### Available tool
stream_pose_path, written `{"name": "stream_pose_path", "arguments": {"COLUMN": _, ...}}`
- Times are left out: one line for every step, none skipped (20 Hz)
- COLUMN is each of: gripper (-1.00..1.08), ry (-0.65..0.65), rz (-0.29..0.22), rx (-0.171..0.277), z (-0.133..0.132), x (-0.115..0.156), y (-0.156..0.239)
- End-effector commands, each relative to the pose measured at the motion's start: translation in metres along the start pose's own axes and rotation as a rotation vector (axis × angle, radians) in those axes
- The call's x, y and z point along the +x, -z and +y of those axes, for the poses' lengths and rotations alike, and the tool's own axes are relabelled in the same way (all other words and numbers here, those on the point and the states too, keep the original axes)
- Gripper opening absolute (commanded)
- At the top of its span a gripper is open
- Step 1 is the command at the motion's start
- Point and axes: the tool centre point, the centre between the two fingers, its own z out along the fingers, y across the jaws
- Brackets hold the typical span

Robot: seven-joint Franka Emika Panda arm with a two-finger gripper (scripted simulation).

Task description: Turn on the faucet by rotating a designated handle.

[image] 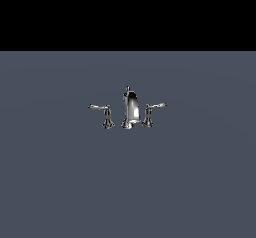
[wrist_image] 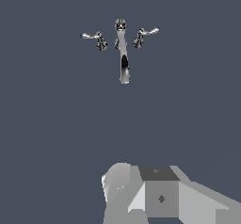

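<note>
I see one faucet [image: 129, 110] standing on the flat grey bench [image: 128, 182]: a single curved spout [image: 131, 108] with a knob on top, and two lever handles, one on each side. The handle [image: 101, 110] I care about is the one on the exterior view's left, its thin lever pointing outward, away from the spout; its twin [image: 151, 110] mirrors it. The exterior view shows no arm at all. Only the wrist view shows the gripper [wrist_image: 160, 195], as grey housing well apart from the faucet ahead of it; I cannot tell whether it is open or closed.
</note>
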Motion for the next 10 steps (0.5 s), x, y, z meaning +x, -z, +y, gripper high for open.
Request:
{"name": "stream_pose_path", "arguments": {"gripper": -1.0, "ry": 0.0, "rz": 0.0, "rx": 0.0, "z": 0.0, "x": 0.0, "y": 0.0}}
{"name": "stream_pose_path", "arguments": {"gripper": -1.0, "ry": -0.001, "rz": 0.0, "rx": 0.0, "z": 0.0, "x": 0.0, "y": 0.0}}
{"name": "stream_pose_path", "arguments": {"gripper": -1.0, "ry": -0.002, "rz": 0.0, "rx": 0.0, "z": 0.0, "x": 0.0, "y": -0.001}}
{"name": "stream_pose_path", "arguments": {"gripper": -1.0, "ry": -0.005, "rz": 0.0, "rx": 0.0, "z": -0.001, "x": 0.0, "y": -0.001}}
{"name": "stream_pose_path", "arguments": {"gripper": -1.0, "ry": -0.008, "rz": 0.0, "rx": 0.0, "z": -0.002, "x": 0.001, "y": -0.002}}
{"name": "stream_pose_path", "arguments": {"gripper": -1.0, "ry": -0.013, "rz": 0.0, "rx": 0.0, "z": -0.003, "x": 0.001, "y": -0.003}}
{"name": "stream_pose_path", "arguments": {"gripper": -1.0, "ry": -0.018, "rz": 0.0, "rx": 0.0, "z": -0.004, "x": 0.002, "y": -0.005}}
{"name": "stream_pose_path", "arguments": {"gripper": -1.0, "ry": -0.025, "rz": 0.0, "rx": 0.0, "z": -0.006, "x": 0.002, "y": -0.006}}
{"name": "stream_pose_path", "arguments": {"gripper": -1.0, "ry": -0.032, "rz": 0.0, "rx": 0.0, "z": -0.008, "x": 0.003, "y": -0.008}}
{"name": "stream_pose_path", "arguments": {"gripper": -1.0, "ry": -0.041, "rz": 0.0, "rx": 0.001, "z": -0.01, "x": 0.004, "y": -0.01}}
